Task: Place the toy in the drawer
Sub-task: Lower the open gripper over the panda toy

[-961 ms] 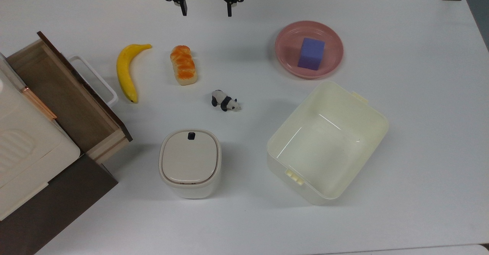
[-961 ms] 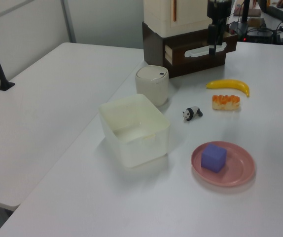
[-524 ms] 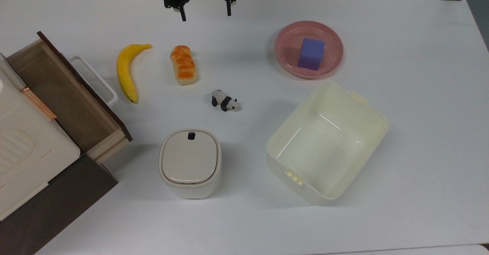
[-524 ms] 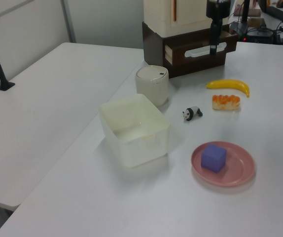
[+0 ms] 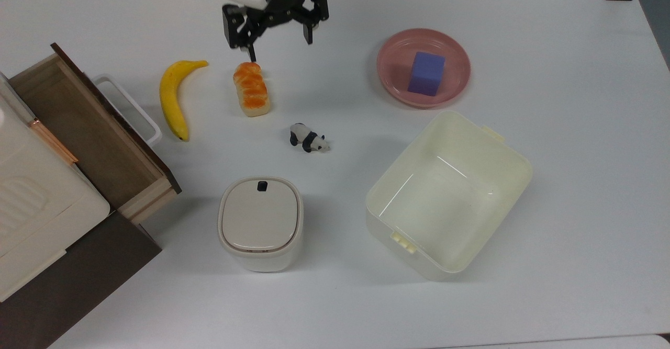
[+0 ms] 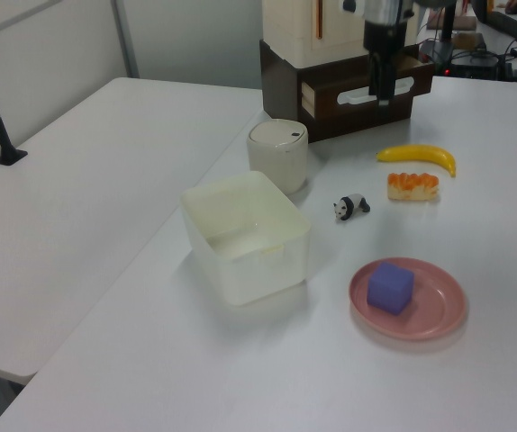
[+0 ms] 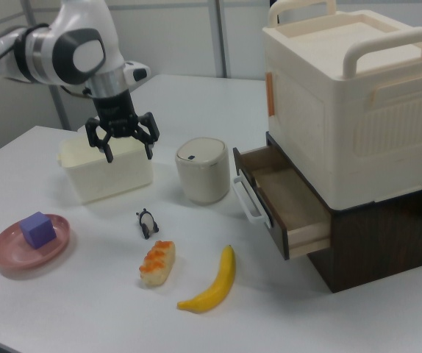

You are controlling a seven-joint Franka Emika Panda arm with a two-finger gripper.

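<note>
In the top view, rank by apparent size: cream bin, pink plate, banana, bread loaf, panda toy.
Largest to smallest in the top view:
1. cream bin
2. pink plate
3. banana
4. bread loaf
5. panda toy
All rest on the same table, so nearness hardly skews this.

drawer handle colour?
White loop handle on the drawer's dark brown front; clearest in the right view.

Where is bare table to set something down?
Bare: the table on the top view's right, beyond the pink plate and cream bin; also its bottom edge. Crowded: around the banana, bread and toy.
</note>
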